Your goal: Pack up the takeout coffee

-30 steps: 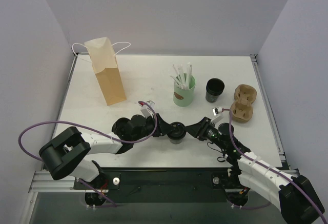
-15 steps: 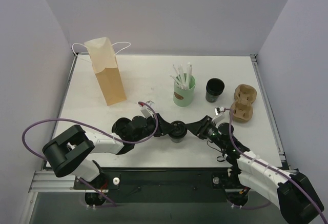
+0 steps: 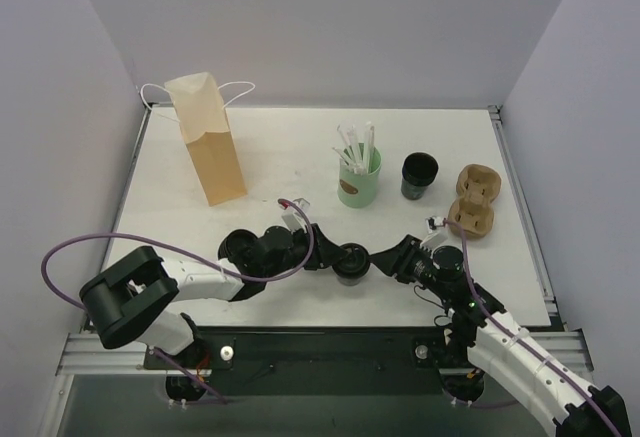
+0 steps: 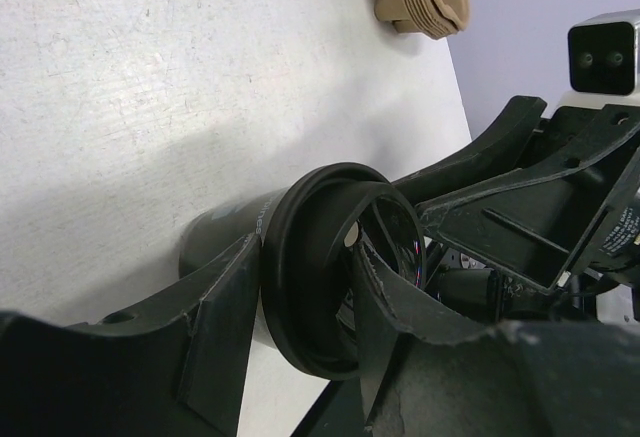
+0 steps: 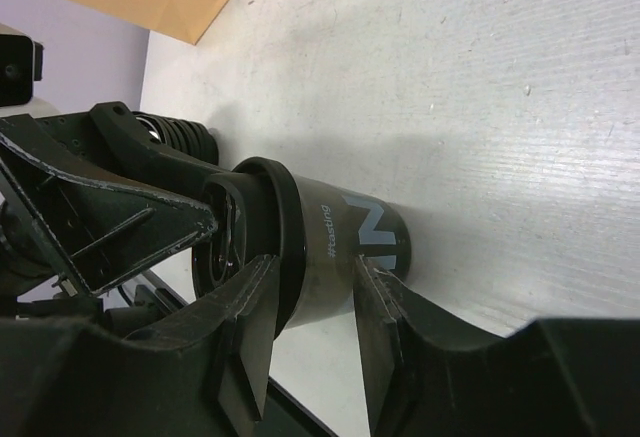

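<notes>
Near the green cup [image 3: 358, 189], the left gripper [image 4: 300, 292] is squeezing the takeout coffee [image 3: 350, 262] steady. The right gripper [image 5: 315, 277] is hugging it; pinching or not, I cannot tell.

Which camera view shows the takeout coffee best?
The right wrist view: the takeout coffee appears close and side-on, body and lid both clear. The left wrist view shows mainly the lid's top; the top external view shows it small, from above.

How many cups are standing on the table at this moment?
3: a black lidded cup at the front middle, a green cup with straws behind it, and a black cup to the right of the green one.
</notes>
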Tool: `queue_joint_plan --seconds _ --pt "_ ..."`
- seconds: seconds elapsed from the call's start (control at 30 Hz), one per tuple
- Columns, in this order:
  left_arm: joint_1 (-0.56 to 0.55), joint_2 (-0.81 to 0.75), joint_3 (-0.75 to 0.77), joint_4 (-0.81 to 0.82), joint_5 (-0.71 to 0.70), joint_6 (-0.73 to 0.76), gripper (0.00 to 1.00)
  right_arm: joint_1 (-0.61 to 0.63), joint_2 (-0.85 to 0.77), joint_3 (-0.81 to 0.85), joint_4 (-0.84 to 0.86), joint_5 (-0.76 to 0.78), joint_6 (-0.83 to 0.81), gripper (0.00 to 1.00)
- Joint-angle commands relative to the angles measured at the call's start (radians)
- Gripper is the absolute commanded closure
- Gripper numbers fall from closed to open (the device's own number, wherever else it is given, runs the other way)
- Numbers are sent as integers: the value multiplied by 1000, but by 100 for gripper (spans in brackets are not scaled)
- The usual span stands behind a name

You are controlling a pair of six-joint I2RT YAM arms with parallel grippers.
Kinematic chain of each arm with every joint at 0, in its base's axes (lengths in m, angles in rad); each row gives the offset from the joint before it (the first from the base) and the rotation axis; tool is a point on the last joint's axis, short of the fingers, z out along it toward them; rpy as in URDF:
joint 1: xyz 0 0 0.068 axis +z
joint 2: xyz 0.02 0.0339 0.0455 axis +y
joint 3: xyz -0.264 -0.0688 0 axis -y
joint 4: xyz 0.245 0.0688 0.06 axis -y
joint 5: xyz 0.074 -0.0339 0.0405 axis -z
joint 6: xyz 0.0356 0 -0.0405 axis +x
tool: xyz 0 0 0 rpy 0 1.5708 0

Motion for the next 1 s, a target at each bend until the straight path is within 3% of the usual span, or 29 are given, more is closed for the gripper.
queue_joint_plan --seconds 0.0,0.47,0.97 --pt "-10 32 -31 -283 -3 70 51 -3 35 69 -106 -4 -65 64" --pt "-25 63 -31 -269 -8 67 51 -8 135 -37 74 -29 7 68" --pt "-70 101 -52 -248 -34 25 52 -8 120 -189 80 15 50 85"
